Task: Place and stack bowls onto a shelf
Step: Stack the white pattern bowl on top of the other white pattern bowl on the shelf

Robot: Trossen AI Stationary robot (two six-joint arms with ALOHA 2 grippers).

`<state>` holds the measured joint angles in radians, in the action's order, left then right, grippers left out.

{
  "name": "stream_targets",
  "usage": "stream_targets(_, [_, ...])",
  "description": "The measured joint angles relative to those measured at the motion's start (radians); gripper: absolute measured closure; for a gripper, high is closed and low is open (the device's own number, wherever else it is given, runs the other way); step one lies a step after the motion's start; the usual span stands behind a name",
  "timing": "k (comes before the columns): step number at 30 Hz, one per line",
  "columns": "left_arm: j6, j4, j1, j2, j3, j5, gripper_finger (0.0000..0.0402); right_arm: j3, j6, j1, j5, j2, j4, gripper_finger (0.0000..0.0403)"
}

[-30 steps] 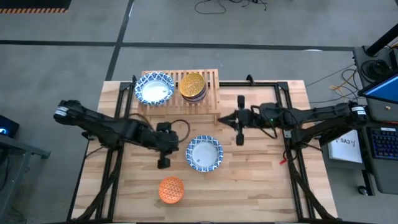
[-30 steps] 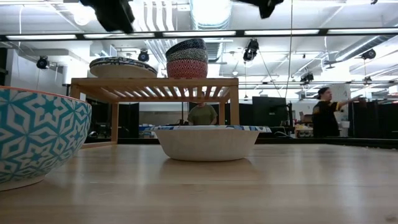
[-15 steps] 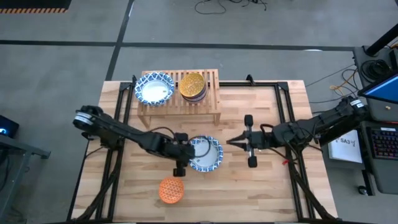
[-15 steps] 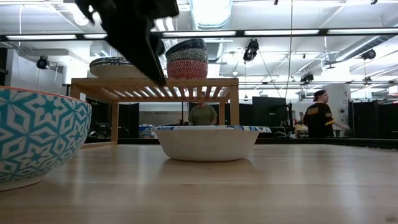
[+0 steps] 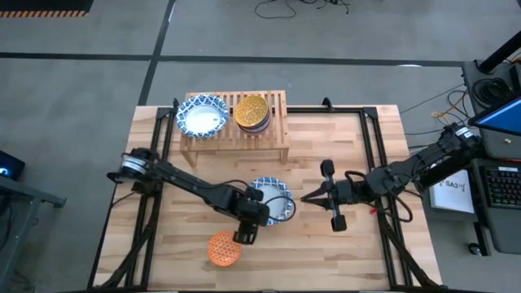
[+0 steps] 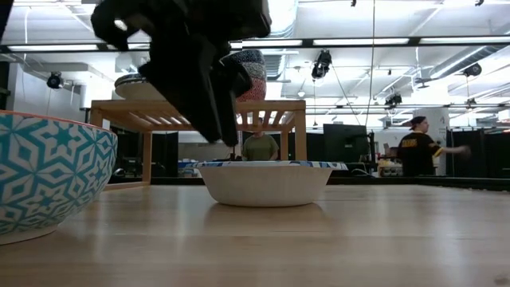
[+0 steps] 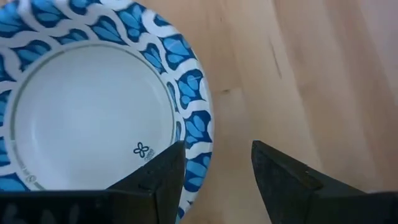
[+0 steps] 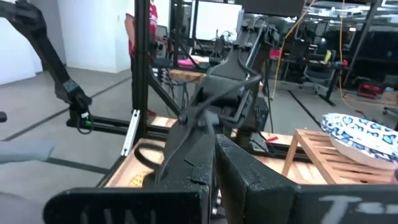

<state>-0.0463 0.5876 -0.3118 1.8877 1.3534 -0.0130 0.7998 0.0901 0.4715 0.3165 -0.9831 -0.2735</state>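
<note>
A wide blue-patterned bowl [image 5: 275, 202] with a white inside rests on its base at the table's middle. My left gripper [image 7: 217, 169] is open and points down over the bowl's rim [image 7: 194, 118]. One finger stands over the inside, the other over the bare wood, and in the low view the fingertips [image 6: 217, 134] hang above the bowl [image 6: 265, 182], apart from it. My right gripper [image 5: 313, 198] is shut and empty, to the right of that bowl. On the shelf [image 5: 277, 122] stand one wide bowl [image 5: 202, 116] and a stack of small bowls [image 5: 252, 112].
A small bowl [image 5: 225, 248], orange inside and teal-patterned outside [image 6: 48, 175], stands near the table's front edge, close to my left wrist. Black frame rails [image 5: 374, 155] run along both sides of the table. People stand in the room beyond [image 6: 414, 151].
My left gripper has gone toward the table's right and near edges and come down over the wide bowl on the table. My right gripper has drawn back from the shelf toward the near edge and a little to the right. The bowls have stayed put.
</note>
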Motion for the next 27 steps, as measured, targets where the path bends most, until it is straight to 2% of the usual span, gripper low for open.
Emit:
stream_targets(4, [0.019, 0.007, -0.003, 0.041, 0.029, -0.012, 0.0232, 0.0, -0.001, 0.002, 0.0, -0.007, 0.0, 0.0394])
stream_targets(10, [-0.015, 0.051, -0.007, 0.084, 0.036, -0.166, 0.0246, -0.002, -0.013, 0.016, 0.001, -0.008, 0.001, 0.0394])
stream_targets(14, [-0.015, 0.058, -0.025, 0.095, 0.039, -0.175, 0.0287, -0.002, -0.013, 0.039, 0.001, -0.008, -0.003, 0.0394])
stream_targets(20, [-0.041, 0.061, -0.056, 0.092, 0.05, -0.177, 0.0386, -0.002, -0.003, 0.066, 0.001, -0.008, -0.009, 0.0394])
stream_targets(27, [0.0, 0.121, -0.122, 0.088, 0.162, -0.24, 0.0399, -0.002, 0.034, 0.078, 0.0, -0.008, -0.01, 0.0394])
